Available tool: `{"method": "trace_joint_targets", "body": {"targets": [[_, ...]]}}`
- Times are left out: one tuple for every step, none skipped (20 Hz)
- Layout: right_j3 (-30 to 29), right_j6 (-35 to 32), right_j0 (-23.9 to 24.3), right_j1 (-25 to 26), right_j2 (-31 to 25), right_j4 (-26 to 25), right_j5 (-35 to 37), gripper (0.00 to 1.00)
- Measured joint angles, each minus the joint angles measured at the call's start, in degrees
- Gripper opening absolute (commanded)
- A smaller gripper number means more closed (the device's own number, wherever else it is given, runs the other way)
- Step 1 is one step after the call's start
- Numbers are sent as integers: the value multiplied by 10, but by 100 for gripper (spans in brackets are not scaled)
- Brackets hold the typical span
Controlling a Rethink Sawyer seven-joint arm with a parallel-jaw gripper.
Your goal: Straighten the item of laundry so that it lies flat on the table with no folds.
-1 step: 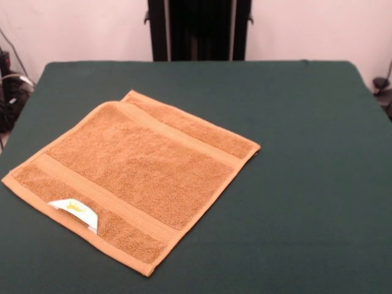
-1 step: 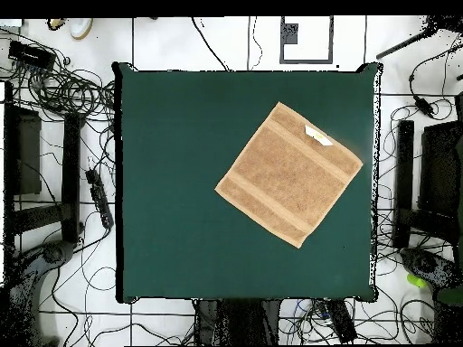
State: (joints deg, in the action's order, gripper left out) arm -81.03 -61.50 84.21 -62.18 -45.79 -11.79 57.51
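Observation:
The item of laundry (image 1: 138, 174), an orange-tan terry towel, lies spread on the dark green table (image 1: 306, 184), turned like a diamond. Two flat woven bands cross it, and a small white tag (image 1: 76, 211) sticks out at its near left hem. Along its far left edge no strip looks doubled over. From above, the towel (image 2: 289, 173) sits right of the table's (image 2: 181, 181) middle, its tag (image 2: 318, 135) toward the upper right. Neither view shows the gripper.
The black pedestal (image 1: 199, 29) stands behind the table's far edge. Cables (image 2: 63, 90) and dark equipment (image 2: 41, 172) lie on the floor around the table. Green felt (image 1: 294, 122) shows all round the towel.

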Motion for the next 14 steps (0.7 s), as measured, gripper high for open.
{"method": "trace_joint_targets", "body": {"targets": [[3, 0, 0, -2, 0, -1, 15, 0], [10, 1, 0, -6, 0, -1, 38, 0], [18, 2, 1, -9, 0, -2, 61, 0], [27, 4, 1, -12, -1, -3, 85, 0], [36, 5, 2, -15, -1, -4, 110, 0], [47, 8, 3, -18, -1, -5, 137, 0], [54, 10, 4, -21, -1, -5, 154, 0], [62, 13, 5, -23, -2, -5, 172, 0], [70, 17, 7, -27, -2, -5, 191, 0], [75, 23, 10, -32, -2, -5, 203, 0], [80, 28, 13, -37, -2, -5, 215, 0], [79, 34, 18, -43, -2, -4, 214, 0], [79, 35, 19, -44, -2, -4, 211, 0], [76, 37, 22, -47, -2, -4, 202, 0]]}}
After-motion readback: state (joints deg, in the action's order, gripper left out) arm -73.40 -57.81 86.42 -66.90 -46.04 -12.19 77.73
